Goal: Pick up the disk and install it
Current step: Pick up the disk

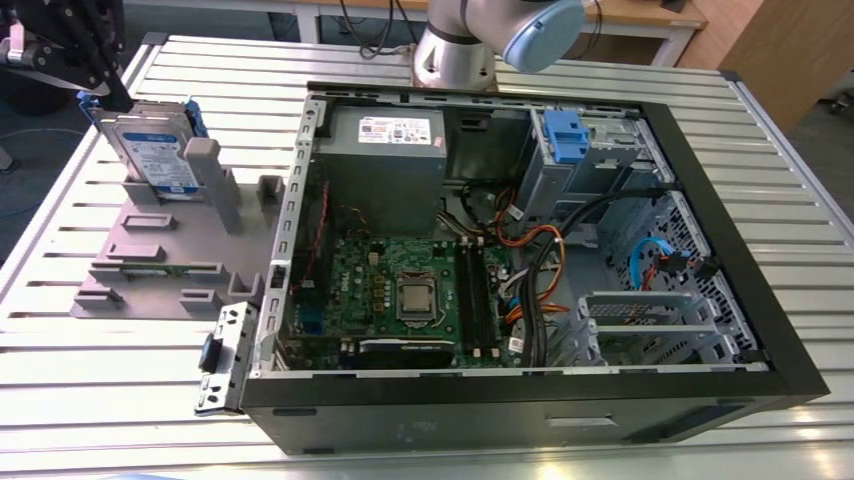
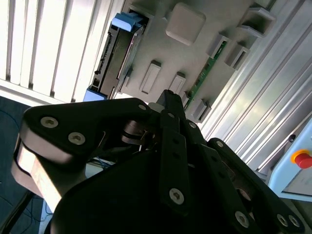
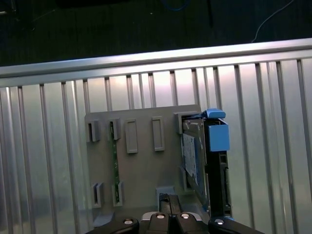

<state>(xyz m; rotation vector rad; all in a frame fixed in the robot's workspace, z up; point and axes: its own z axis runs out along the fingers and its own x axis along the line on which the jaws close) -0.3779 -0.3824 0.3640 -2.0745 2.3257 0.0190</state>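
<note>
The disk [image 1: 147,150] is seen standing on edge in a slot of a grey plastic stand [image 1: 147,250], which is set on the slatted metal bench [image 1: 107,350] at the exterior view's left, just beside an opened computer case [image 1: 534,405]. A flat silver metal body is shown, carrying a white-and-blue label on its broad face and framed by a blue plastic bracket along its edges. In both wrist views the disk [image 3: 195,161] [image 2: 117,53] is viewed from above, so that its thin edge and the blue bracket's end tab are presented; its connector end is turned upward.

The black gripper [image 1: 118,98] is held over the stand's far corner, its tip just beside the disk's upper edge; whether contact is made cannot be told. In both wrist views the gripper [image 3: 169,197] [image 2: 168,97] is shown with its jaws drawn together and nothing caught between them, the disk lying to one side of them. A narrow green circuit strip [image 3: 115,161] is also lodged upright in the stand, well apart from the disk.
</note>
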